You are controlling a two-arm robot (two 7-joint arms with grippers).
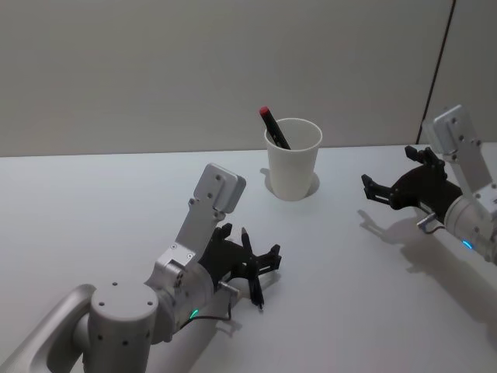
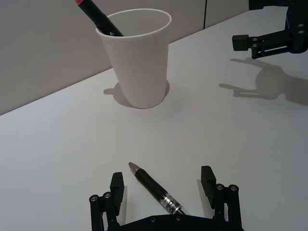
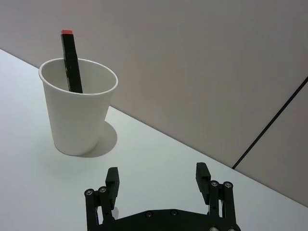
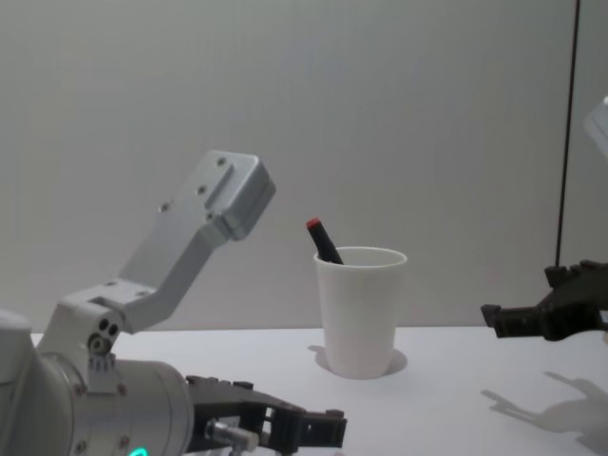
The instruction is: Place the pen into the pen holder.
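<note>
The pen holder, a white paper cup (image 1: 293, 163), stands at the back middle of the table with a black, red-capped marker (image 1: 272, 126) leaning inside it. A black pen (image 2: 155, 188) lies flat on the table in front of the cup. My left gripper (image 2: 162, 182) is low over the table and open, its fingers (image 2: 117, 186) on either side of the pen without touching it. The head view shows the same pen (image 1: 253, 273) under the left gripper (image 1: 250, 245). My right gripper (image 1: 392, 172) hovers to the right of the cup (image 3: 79, 108), open and empty.
The white table (image 1: 101, 210) runs back to a grey wall. A dark vertical seam in the wall (image 3: 269, 122) is behind the right arm. Bare tabletop lies between the pen and the cup (image 2: 139, 57).
</note>
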